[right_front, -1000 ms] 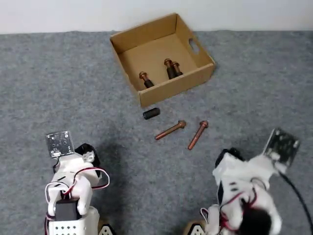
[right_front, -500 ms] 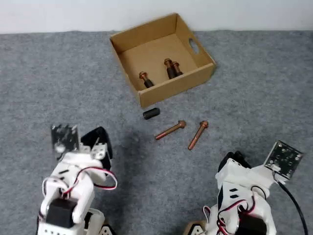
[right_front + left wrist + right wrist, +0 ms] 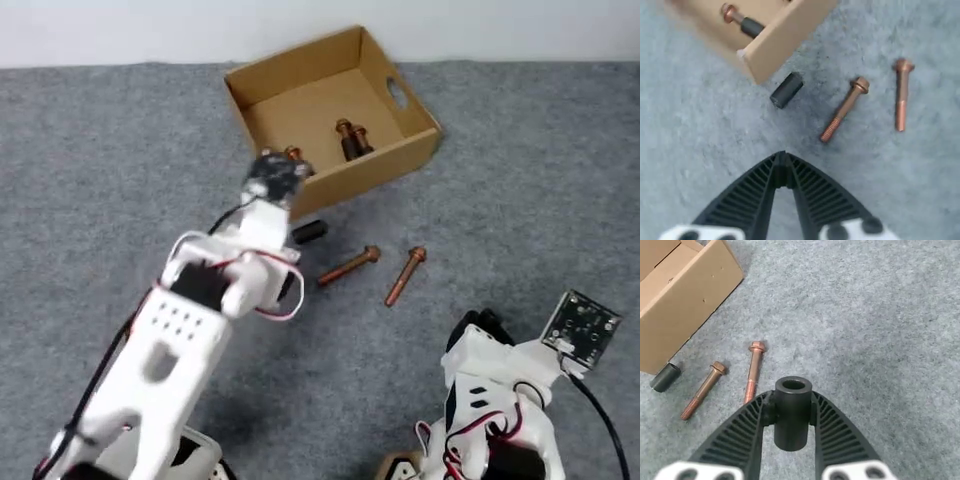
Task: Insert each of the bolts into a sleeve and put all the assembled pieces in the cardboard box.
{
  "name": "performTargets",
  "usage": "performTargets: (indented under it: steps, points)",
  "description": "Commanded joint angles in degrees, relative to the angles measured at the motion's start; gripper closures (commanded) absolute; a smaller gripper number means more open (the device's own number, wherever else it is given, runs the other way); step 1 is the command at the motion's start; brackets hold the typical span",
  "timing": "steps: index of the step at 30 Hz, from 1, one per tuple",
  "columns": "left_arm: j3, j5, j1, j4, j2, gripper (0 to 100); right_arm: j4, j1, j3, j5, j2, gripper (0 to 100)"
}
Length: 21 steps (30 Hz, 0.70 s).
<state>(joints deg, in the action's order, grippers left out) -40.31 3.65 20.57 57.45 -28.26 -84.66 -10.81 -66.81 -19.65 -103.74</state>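
Right wrist view: one sleeve point(image 3: 792, 426) is clamped in the right pincer point(image 3: 791, 401), two bolts point(image 3: 704, 390) point(image 3: 752, 371) and one loose sleeve point(image 3: 665, 377) are left on the surface point(image 3: 520, 180) beside the cardboard box point(image 3: 352, 178), three assembled pieces point(image 3: 349, 140) point(image 3: 293, 153) are held inside it, and the left pincer point(image 3: 782, 159) is closed, empty.

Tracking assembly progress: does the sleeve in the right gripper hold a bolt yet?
Empty: the sleeve in the right gripper shows an open, hollow bore.

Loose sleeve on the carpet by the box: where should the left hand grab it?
Across its round middle, straight down from above. The sleeve lies on its side, roughly along the box wall with a gap between; one finger likely fits there. The left hand, shut now, must open first.
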Motion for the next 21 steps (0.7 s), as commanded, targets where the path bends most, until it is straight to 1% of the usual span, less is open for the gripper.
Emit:
performTargets:
  steps: [1,3,6,8,12,18,21]
  points:
    - [7.34,-4.04,0.53,-1.41,6.42,99,1.45,-0.48,0.26,-0.62,-0.4,99.1]
    - [9.98,-4.04,0.62,-1.32,9.49,96,1.45,-0.48,0.26,-0.62,-0.4,99.1]
    - [13.32,-4.04,0.62,-1.23,13.63,87,1.36,-0.48,0.26,-0.62,-0.4,99.1]
    - [16.22,-4.13,1.41,0.44,16.97,83,1.36,-0.48,0.26,-0.62,-0.4,99.1]
    - [24.48,-5.63,3.6,4.57,25.14,83,1.36,-0.48,0.26,-0.62,-0.4,99.1]
    - [36.62,-9.32,7.12,7.74,38.68,83,1.27,-0.57,0.26,-0.62,-0.4,99.1]
    - [42.77,-10.64,7.82,9.85,45.54,83,1.27,-0.66,0.26,-0.62,-0.4,99.1]
